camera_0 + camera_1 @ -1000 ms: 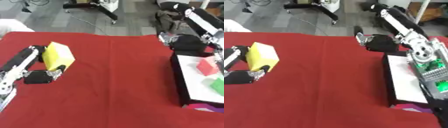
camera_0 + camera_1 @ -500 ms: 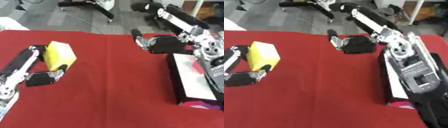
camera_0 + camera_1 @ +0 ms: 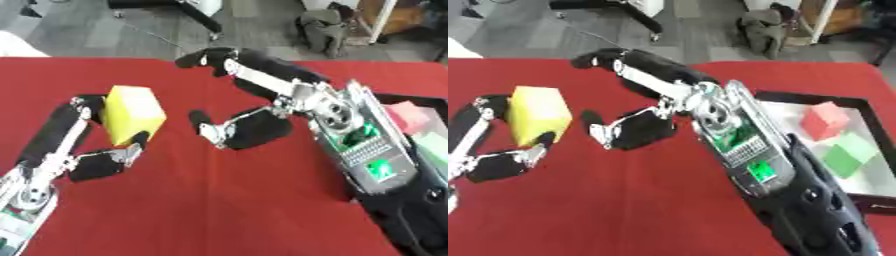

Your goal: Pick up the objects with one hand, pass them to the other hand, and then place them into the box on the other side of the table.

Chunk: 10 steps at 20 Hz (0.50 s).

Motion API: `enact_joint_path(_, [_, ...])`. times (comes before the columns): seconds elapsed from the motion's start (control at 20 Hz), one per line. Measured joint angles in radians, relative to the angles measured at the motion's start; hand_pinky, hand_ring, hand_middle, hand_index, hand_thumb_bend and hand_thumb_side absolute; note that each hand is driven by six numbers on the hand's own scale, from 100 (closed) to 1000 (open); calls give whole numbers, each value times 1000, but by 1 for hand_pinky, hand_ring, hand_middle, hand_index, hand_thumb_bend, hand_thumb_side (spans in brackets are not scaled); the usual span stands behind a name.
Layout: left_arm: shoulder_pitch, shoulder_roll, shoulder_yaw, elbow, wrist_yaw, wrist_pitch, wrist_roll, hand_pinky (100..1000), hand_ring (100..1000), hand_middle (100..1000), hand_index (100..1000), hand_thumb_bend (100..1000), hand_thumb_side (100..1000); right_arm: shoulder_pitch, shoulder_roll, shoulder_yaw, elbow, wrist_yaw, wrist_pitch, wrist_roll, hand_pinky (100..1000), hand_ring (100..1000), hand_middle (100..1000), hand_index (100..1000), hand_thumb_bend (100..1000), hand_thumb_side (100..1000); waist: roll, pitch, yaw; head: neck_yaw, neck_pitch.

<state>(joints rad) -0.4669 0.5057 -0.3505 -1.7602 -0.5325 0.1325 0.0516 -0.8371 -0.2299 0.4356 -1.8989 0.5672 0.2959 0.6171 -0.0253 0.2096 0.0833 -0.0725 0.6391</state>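
Yellow block (image 3: pixel 134 113) sits clamped in my left hand (image 3: pixel 96 150) — fingers and thumb curled around it — while my right hand (image 3: pixel 636 127) hovers near, fingers spread wide.

Beyond the red-covered table (image 3: pixel 219 200), a grey floor (image 3: pixel 105 35) holds a black wheeled stand base (image 3: pixel 188 10).

No legible txt — no labels, nos.

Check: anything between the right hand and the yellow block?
Nothing. Only bare red tablecloth separates the right hand from the yellow block that the left hand holds, clearest in the left eye view.
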Motion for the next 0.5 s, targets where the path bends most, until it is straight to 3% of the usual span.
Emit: enact_joint_path(0.5, [2, -12, -25, -14, -66, -65, 21, 596, 497, 518, 620, 100, 468, -14, 59, 28, 49, 89, -66, 78, 953, 1000, 955, 978, 100, 224, 0, 0, -1, -1, 27])
